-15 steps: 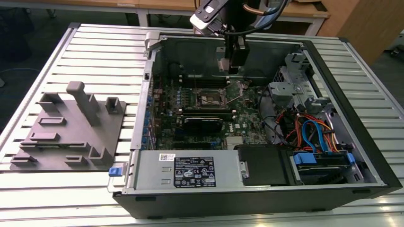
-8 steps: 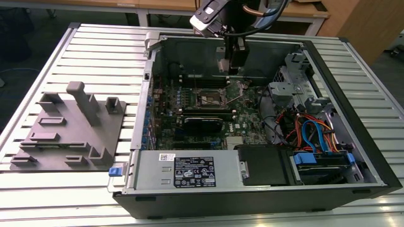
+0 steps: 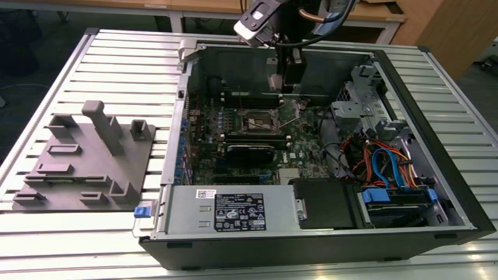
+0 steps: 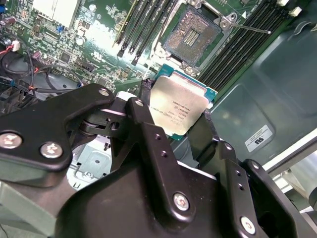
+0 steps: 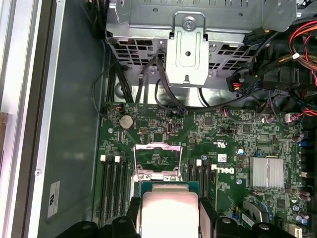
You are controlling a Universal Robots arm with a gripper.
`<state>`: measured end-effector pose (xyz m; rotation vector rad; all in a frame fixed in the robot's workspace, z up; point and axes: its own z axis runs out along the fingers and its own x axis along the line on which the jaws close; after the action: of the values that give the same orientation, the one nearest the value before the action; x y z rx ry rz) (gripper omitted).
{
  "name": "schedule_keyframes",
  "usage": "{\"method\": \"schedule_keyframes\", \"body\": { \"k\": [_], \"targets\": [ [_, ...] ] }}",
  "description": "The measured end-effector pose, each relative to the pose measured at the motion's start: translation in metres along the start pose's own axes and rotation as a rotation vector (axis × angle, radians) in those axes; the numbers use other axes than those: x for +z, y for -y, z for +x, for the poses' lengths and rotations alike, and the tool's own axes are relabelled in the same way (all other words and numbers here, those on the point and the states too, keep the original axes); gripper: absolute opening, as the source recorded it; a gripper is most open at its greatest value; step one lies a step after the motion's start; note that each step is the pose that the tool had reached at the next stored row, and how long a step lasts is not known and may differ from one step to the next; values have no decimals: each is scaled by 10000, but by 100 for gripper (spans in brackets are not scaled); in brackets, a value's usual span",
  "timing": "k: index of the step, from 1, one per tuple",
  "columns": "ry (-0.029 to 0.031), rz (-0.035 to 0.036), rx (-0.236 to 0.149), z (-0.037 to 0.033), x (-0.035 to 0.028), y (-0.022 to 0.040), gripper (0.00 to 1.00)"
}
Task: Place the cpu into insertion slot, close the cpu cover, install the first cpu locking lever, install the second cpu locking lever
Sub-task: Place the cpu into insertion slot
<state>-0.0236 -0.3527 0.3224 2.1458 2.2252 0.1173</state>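
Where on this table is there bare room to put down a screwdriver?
The slatted table is bare beyond the grey fixture plate and nearer the camera from it, on the exterior view's left. The computer case is crowded: cables, and the gripper holding the cpu near the insertion slot.

cpu (image 4: 181, 106) near uncovered insertion slot (image 4: 192, 37)
Flat sq. chip w/ dull silvery top is hanging clamped in the gripper (image 4: 174, 119), clear of the slot; dark sq. recess is lying exposed; cpu cover (image 5: 157, 146), thin silvery frame, is standing swung open.
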Motion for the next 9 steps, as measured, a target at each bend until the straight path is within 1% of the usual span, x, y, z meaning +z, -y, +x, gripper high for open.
{"method": "schedule_keyframes", "body": {
  "k": [5,9],
  "targets": [
    [0,0,0,0,15,1,55],
    [11,0,-1,0,23,2,55]
  ]
}}
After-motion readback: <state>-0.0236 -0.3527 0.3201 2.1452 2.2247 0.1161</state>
